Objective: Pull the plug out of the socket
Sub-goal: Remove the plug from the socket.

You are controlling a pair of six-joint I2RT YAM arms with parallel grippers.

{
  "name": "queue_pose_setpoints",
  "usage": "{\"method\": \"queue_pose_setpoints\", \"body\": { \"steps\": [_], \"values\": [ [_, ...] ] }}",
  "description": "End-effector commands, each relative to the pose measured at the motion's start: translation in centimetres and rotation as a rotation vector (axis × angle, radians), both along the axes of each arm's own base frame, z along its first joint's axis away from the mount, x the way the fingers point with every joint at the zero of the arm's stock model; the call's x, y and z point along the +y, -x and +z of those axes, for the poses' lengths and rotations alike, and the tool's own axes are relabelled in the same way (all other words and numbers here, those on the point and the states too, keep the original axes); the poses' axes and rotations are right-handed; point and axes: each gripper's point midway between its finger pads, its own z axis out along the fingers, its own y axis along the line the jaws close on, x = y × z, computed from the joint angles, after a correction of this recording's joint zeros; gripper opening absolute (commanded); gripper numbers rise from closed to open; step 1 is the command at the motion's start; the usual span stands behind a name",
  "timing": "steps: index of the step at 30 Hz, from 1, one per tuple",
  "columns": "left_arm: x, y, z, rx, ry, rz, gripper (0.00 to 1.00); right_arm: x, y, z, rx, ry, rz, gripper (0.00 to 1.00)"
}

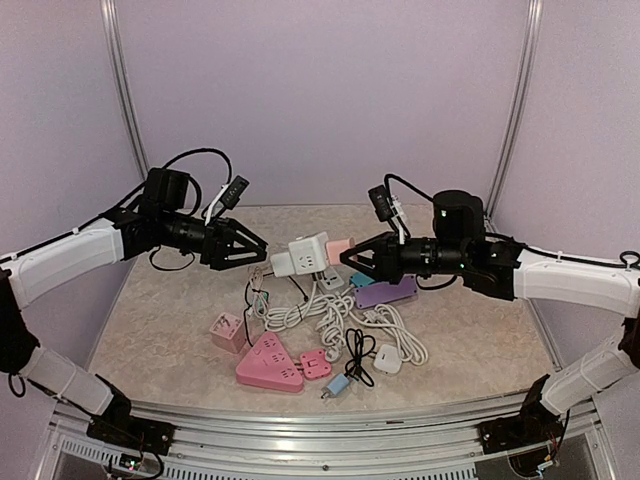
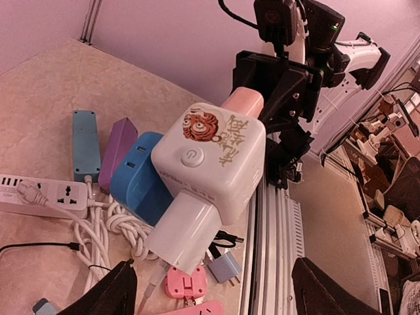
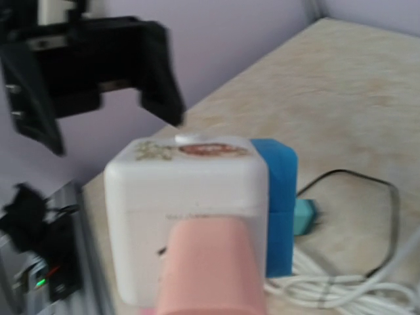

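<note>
As right gripper [image 1: 348,258] clamps pink plug [image 3: 211,262], near-shut

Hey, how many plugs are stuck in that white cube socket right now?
3. A white plug faces the left gripper, a pink plug sits in the right gripper, and a blue one hugs a third side. Hidden faces may hold more.

Right wrist view, blurred: your pink plug [image 3: 210,269] runs off the bottom edge. Left wrist view: the cube socket [image 2: 210,154] hides most of that plug.
</note>
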Motion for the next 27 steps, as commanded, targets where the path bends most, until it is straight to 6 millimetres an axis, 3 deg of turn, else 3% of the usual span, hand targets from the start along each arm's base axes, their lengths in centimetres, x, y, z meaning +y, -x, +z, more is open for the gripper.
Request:
{"method": "queue_pose_setpoints", "body": {
  "steps": [1, 4, 7, 12, 23, 27],
  "values": [
    [-0.9, 1.5, 0.1, -0.009, -0.011, -0.075, 0.73, 0.4, 2.4, 4.7, -0.06, -0.118, 0.156, 0.0],
    [-1.0, 2.1, 0.6, -0.002, 0.013, -0.11, 0.6, 0.5, 2.6, 4.8, -0.055, -0.12, 0.174, 0.0],
    [-1.1, 2.2, 0.4, 0.012, 0.009, -0.115, 0.56, 0.7, 2.9, 5.2, -0.059, -0.132, 0.197, 0.0],
    [-1.4, 2.6, 0.1, 0.046, 0.012, -0.15, 0.43, 0.7, 2.8, 5.3, -0.07, -0.12, 0.203, 0.0],
    [-2.0, 3.1, -0.4, 0.067, 0.003, -0.181, 0.42, 0.8, 2.2, 5.1, -0.078, -0.085, 0.196, 0.0],
    [-2.1, 3.3, -0.5, 0.094, 0.006, -0.198, 0.34, 0.9, 2.3, 5.5, -0.088, -0.098, 0.203, 0.0]
  ]
}}
